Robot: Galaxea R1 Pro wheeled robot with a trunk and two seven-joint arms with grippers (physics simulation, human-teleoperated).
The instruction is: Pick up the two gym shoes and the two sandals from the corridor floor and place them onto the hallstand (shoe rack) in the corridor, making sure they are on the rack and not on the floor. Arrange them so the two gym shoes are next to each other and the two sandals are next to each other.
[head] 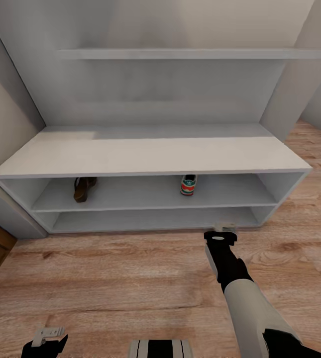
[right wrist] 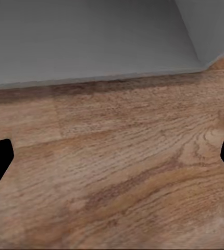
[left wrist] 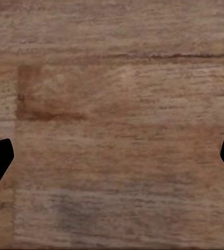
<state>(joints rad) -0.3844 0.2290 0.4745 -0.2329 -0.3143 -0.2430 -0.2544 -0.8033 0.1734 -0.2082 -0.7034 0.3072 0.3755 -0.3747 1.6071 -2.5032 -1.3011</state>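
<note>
One sandal and one gym shoe sit well apart on the rack upper tier. Both pincers, right and left, wide open, empty, over floor. Shoes likely light, semi-stiff; grip across the heel.

Pale grey hallstand, brown sandal upper tier left, green-striped gym shoe well apart right

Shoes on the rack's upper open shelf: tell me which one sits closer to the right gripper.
The gym shoe, white with a red-orange heel, toward the shelf's right, almost straight beyond the right gripper. The brown sandal sits far to the left.
</note>
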